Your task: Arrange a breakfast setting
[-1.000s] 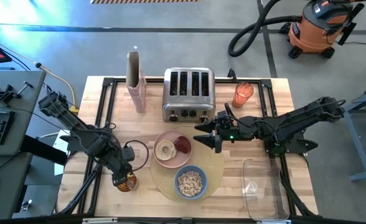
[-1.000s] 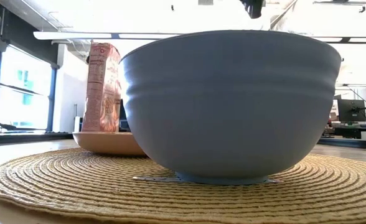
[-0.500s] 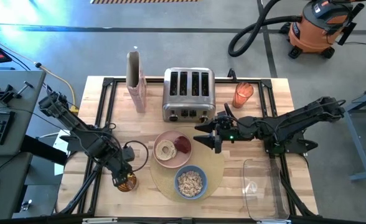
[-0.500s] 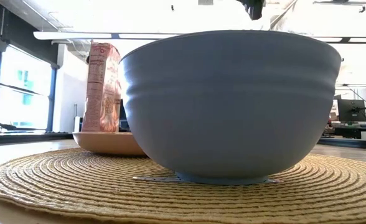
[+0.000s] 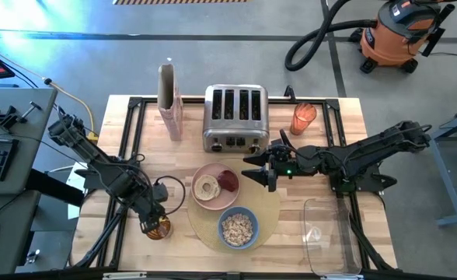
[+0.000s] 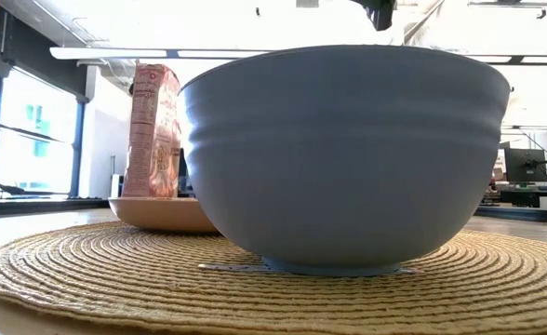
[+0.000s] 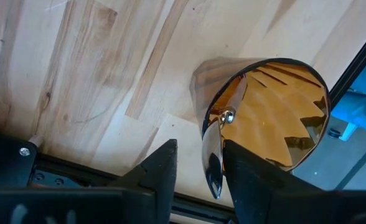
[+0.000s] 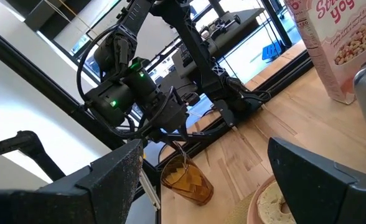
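The spoon [image 7: 213, 158] is seen standing in an amber cup [image 7: 276, 118] at the near left of the table [image 5: 120, 241], its long axis rising out of the rim between the fingers [image 7: 161, 171] of the left claw [image 5: 155, 222]. A narrow gap is left on one side, so no clamp is judged made yet. The left arm is bent steeply down over the cup. The placemat [image 5: 269, 210] lies to the right. The right claw [image 5: 261, 173], spread wide, is held over the mat's far edge.

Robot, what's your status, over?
Left gripper closing astride spoon in orange cup. Right gripper open, waiting beside plate. Nothing in the way.
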`<control>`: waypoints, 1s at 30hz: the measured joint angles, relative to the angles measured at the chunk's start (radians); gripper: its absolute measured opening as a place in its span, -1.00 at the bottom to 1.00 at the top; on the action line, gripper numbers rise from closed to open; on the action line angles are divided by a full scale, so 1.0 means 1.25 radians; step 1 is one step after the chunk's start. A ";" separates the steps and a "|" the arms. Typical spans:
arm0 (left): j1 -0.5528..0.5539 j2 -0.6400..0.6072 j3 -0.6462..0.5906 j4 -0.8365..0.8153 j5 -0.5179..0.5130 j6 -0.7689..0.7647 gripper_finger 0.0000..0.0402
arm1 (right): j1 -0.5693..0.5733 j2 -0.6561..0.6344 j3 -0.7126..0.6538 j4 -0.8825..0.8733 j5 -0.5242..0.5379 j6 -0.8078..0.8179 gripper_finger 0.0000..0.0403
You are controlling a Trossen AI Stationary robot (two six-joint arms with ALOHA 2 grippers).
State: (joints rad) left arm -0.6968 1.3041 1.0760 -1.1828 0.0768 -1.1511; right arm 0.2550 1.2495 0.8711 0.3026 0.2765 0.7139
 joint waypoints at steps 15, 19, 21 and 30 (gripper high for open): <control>0.000 0.000 0.000 0.002 0.002 0.000 -0.62 | 0.000 0.000 0.000 0.000 0.000 0.000 0.62; 0.000 0.000 0.000 0.002 0.002 0.001 -0.67 | 0.000 0.000 0.000 0.000 0.000 0.000 0.62; 0.000 0.000 0.000 0.002 0.002 0.001 -0.70 | 0.000 0.000 0.000 0.000 0.000 0.000 0.62; 0.000 0.000 0.000 0.002 0.002 0.000 -0.80 | 0.000 0.000 0.000 0.000 0.000 0.000 0.62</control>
State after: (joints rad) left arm -0.6968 1.3041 1.0760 -1.1805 0.0796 -1.1511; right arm 0.2550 1.2495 0.8711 0.3023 0.2768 0.7136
